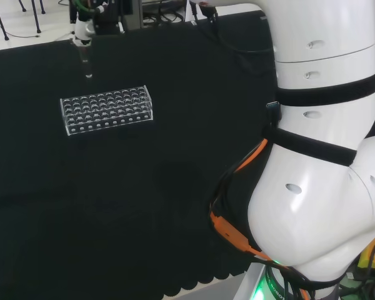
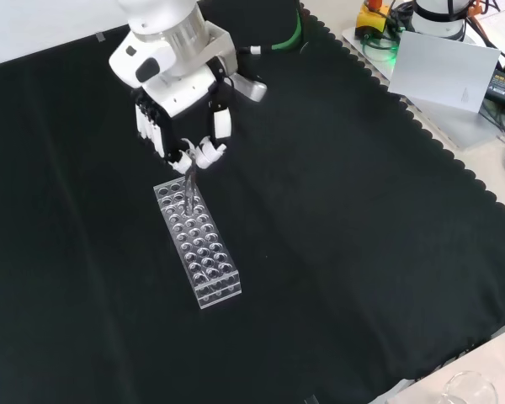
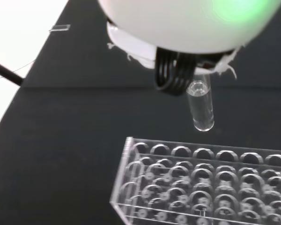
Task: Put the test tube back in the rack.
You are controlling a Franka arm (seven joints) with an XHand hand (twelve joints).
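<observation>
A clear plastic rack [image 2: 199, 247] with several rows of holes lies on the black cloth; none of its holes visibly holds a tube. The hand [image 2: 181, 101] hangs over the rack's far end in the front view, its fingertips [image 2: 204, 151] pinched on a clear test tube [image 2: 188, 183] that points down. In the head view the hand [image 1: 84, 26] is at the cloth's far edge, with the test tube [image 1: 87, 64] hanging beyond the rack [image 1: 107, 110]. The wrist view shows the test tube [image 3: 200, 106] upright, its round bottom a little above the rack [image 3: 201, 187], near its edge row.
The arm's big white links [image 1: 325, 156] stand at the right of the head view. In the front view a white box [image 2: 443, 69] sits off the cloth at top right, and a glass vessel [image 2: 468, 390] stands past the scalloped cloth edge at bottom right.
</observation>
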